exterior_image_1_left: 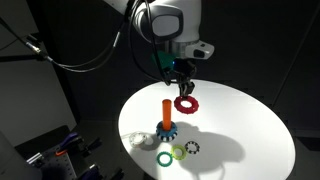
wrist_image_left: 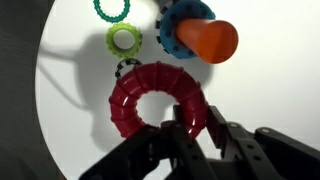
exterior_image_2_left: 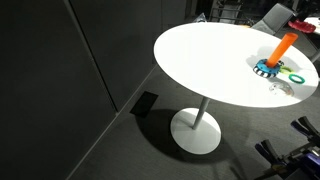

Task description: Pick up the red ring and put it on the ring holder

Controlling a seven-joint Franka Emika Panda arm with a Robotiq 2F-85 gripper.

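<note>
Gripper (exterior_image_1_left: 184, 90) fingers are seen clamped on the rim of the red ring (exterior_image_1_left: 186, 103), which is held in the air above the round white table (exterior_image_1_left: 250, 130). The ring holder (exterior_image_1_left: 165, 118) is stood upright on the table near the ring, its orange peg left bare. A lime ring (exterior_image_1_left: 179, 152), a teal ring (exterior_image_1_left: 164, 158) and a small black-and-white ring (exterior_image_1_left: 192, 148) are laid flat beside the holder's base

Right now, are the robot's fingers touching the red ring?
Touching. The wrist view shows the fingers pinching the rim of the red ring, one inside its hole, one outside; in an exterior view the ring hangs above the table.
</note>
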